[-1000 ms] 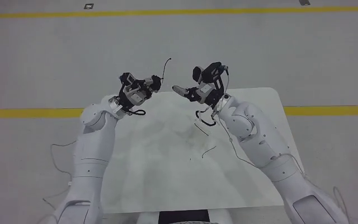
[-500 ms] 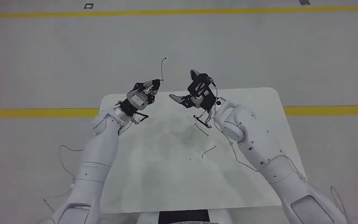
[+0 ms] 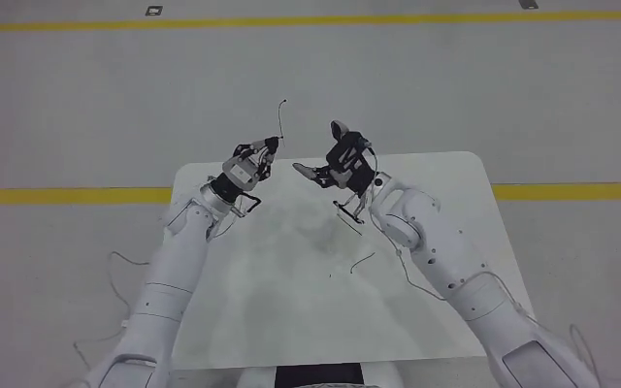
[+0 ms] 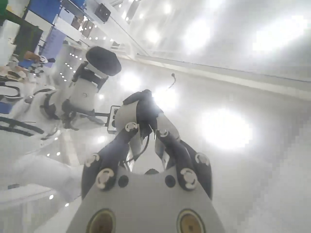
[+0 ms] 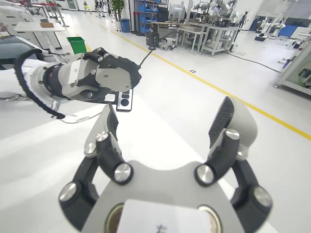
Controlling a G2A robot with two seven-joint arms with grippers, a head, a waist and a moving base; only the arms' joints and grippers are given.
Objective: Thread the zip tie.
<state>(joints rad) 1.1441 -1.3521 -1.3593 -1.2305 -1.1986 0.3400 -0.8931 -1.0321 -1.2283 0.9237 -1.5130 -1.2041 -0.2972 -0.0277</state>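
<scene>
Over the far edge of the white table, near 12 o'clock, the right gripper has its fingers spread around nothing. At 11 o'clock the left gripper pinches a black zip tie, which points toward 12 o'clock. Two loose ties lie near the table's middle.

My top camera looks down from high above the bench. Wrist cameras sit close behind my left fingers and right fingers, each facing the other pair.
</scene>
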